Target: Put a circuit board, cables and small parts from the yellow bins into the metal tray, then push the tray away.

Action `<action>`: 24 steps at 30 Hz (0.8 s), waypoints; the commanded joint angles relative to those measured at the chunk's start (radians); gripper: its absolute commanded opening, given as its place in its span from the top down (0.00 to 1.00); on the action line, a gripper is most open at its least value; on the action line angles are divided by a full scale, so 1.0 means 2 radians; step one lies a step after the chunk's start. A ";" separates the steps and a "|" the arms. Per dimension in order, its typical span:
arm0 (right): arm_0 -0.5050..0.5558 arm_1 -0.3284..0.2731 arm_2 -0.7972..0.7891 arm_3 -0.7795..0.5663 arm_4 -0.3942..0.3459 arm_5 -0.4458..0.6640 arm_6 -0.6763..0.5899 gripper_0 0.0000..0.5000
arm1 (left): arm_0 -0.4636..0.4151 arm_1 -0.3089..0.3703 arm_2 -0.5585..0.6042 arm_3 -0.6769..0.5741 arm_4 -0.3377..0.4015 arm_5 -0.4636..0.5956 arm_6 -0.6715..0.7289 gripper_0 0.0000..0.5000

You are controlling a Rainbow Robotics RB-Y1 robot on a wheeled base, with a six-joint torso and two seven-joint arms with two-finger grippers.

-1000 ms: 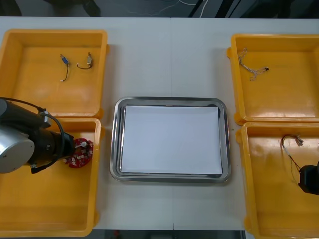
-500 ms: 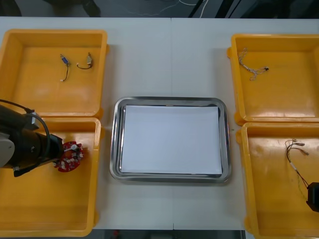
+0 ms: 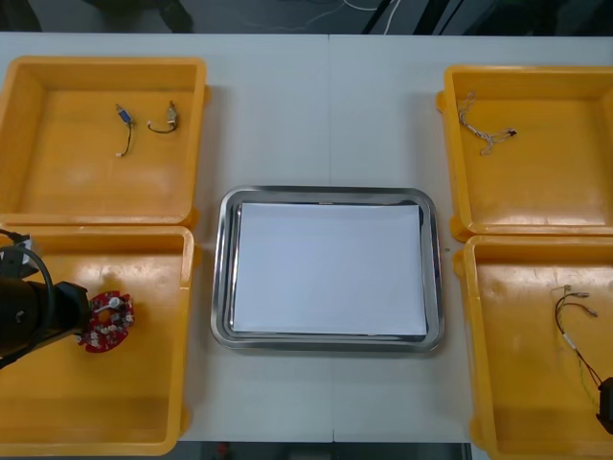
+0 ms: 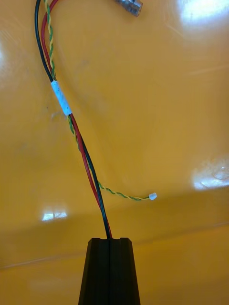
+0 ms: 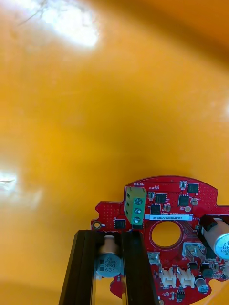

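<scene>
A round red circuit board [image 3: 107, 321] is in the near-left yellow bin [image 3: 144, 412]. My left gripper [image 3: 84, 314] reaches in from the left edge. In the left wrist view my left gripper [image 5: 110, 236] is shut on a grey cylindrical part standing on the circuit board [image 5: 167, 209]. A red and yellow cable [image 3: 573, 331] with a black strand trails across the near-right yellow bin [image 3: 517, 383] to my right gripper [image 3: 605, 402] at the corner. In the right wrist view my right gripper [image 4: 109, 240] is shut on the end of that cable [image 4: 59, 100].
The metal tray [image 3: 222, 268], white inside, lies between the bins. The far-left bin [image 3: 57, 182] holds two short cable pieces [image 3: 124, 129]. A thin twisted cable [image 3: 484, 129] lies in the far-right bin [image 3: 536, 201].
My left gripper has drawn back to the left, taking the circuit board with it. My right gripper has moved toward the near edge, pulling the cable along.
</scene>
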 commanded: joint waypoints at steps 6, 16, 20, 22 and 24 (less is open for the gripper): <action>0.021 -0.015 -0.016 -0.016 -0.005 -0.008 -0.011 1.00 | 0.064 0.051 0.015 -0.016 0.005 -0.063 -0.098 1.00; 0.013 -0.015 -0.016 -0.016 -0.003 -0.007 -0.007 0.43 | 0.090 0.067 0.015 -0.014 -0.001 -0.092 -0.111 1.00; 0.011 -0.017 -0.016 -0.016 0.014 -0.008 -0.005 0.12 | 0.090 0.067 0.014 -0.011 -0.001 -0.092 -0.114 1.00; 0.011 -0.020 -0.018 -0.016 0.017 -0.007 -0.005 0.00 | 0.090 0.067 0.013 -0.008 -0.001 -0.095 -0.116 1.00; 0.008 -0.025 -0.024 -0.017 0.015 -0.007 -0.005 0.00 | 0.090 0.067 0.013 -0.005 -0.001 -0.095 -0.119 1.00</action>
